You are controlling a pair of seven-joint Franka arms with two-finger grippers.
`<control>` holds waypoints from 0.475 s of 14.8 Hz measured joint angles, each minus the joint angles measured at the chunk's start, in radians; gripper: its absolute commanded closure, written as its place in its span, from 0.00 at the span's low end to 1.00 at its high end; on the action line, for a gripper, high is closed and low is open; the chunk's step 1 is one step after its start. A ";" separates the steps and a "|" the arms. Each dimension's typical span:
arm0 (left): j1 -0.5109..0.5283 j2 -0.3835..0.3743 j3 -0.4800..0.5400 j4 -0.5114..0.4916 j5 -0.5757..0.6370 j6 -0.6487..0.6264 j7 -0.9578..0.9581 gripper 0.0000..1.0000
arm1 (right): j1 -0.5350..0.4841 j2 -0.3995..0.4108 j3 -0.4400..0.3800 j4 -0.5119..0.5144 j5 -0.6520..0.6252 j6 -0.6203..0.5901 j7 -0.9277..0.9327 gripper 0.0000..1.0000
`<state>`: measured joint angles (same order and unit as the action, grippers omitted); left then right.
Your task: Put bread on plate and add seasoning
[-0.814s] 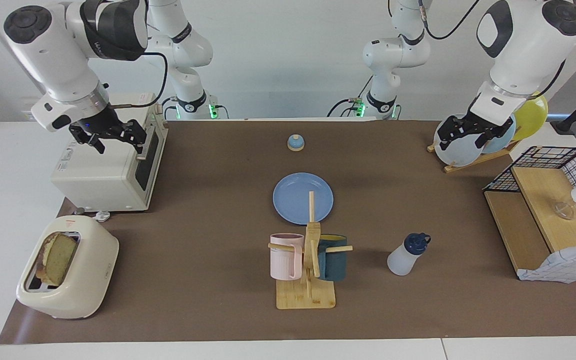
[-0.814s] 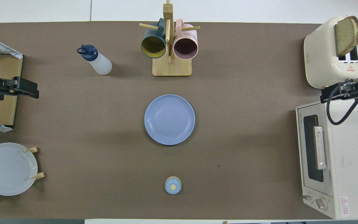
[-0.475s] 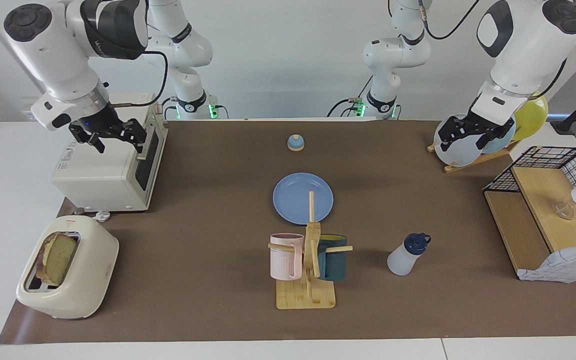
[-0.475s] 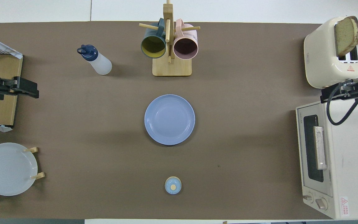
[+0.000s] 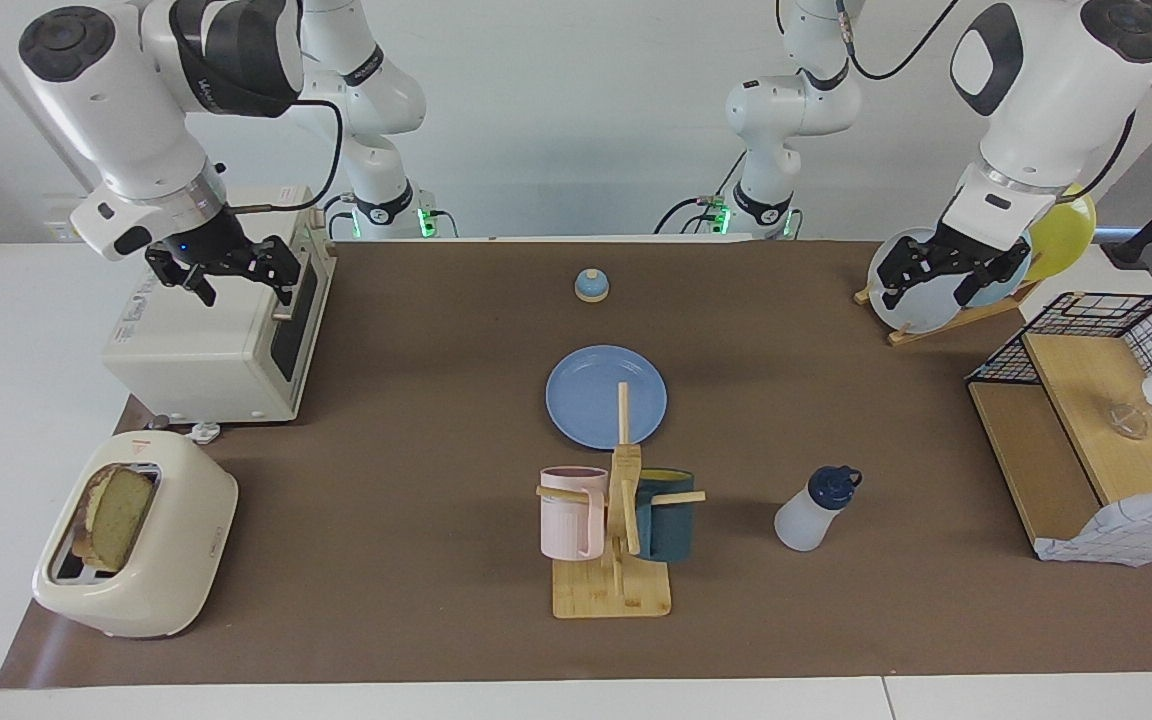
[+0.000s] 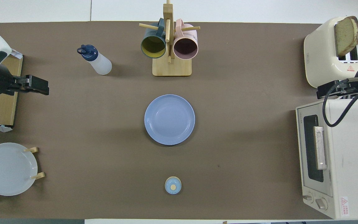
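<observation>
The bread [image 5: 116, 515] [image 6: 346, 35] stands upright in a slot of the cream toaster [image 5: 136, 545] at the right arm's end of the table. The blue plate [image 5: 596, 395] [image 6: 169, 119] lies bare in the middle of the mat. Farther from the robots, toward the left arm's end, stands the seasoning bottle [image 5: 816, 510] [image 6: 96, 60] with its navy cap. My right gripper [image 5: 233, 283] [image 6: 325, 90] hangs open and holds nothing over the toaster oven's top. My left gripper [image 5: 939, 288] [image 6: 39, 85] is also open and holds nothing, up in the air over the mat's edge by the wooden shelf.
A toaster oven [image 5: 216, 340] sits nearer the robots than the toaster. A wooden mug rack [image 5: 616, 520] with two mugs stands just past the plate. A small bell [image 5: 591, 285] is close to the robots. Pale plates in a rack [image 6: 8, 168] and a wire-framed wooden shelf [image 5: 1096, 420] fill the left arm's end.
The left gripper has drifted toward the middle of the table. The right gripper has shifted a little toward the toaster. Nothing on the table has moved.
</observation>
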<state>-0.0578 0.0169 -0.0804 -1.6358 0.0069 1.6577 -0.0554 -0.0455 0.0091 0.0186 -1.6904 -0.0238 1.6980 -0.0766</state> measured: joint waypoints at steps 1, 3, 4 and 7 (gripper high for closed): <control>-0.006 -0.003 0.000 -0.007 0.000 0.000 0.000 0.00 | 0.000 0.000 -0.001 -0.006 0.000 0.046 -0.008 0.00; -0.017 -0.016 0.000 -0.046 0.000 0.043 0.000 0.00 | -0.005 0.001 -0.003 -0.014 -0.001 0.124 -0.010 0.00; -0.029 -0.030 -0.001 -0.087 0.000 0.105 -0.007 0.00 | -0.013 0.001 -0.004 -0.016 -0.001 0.160 -0.011 0.00; -0.064 -0.095 -0.003 -0.284 0.000 0.369 -0.093 0.00 | -0.059 0.007 -0.008 -0.021 -0.001 0.301 -0.025 0.08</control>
<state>-0.1222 -0.0780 -0.0836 -1.9196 0.0066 2.0264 -0.1488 -0.1049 0.0162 0.0103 -1.7114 -0.0247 1.9991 -0.1012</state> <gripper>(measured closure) 0.000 0.004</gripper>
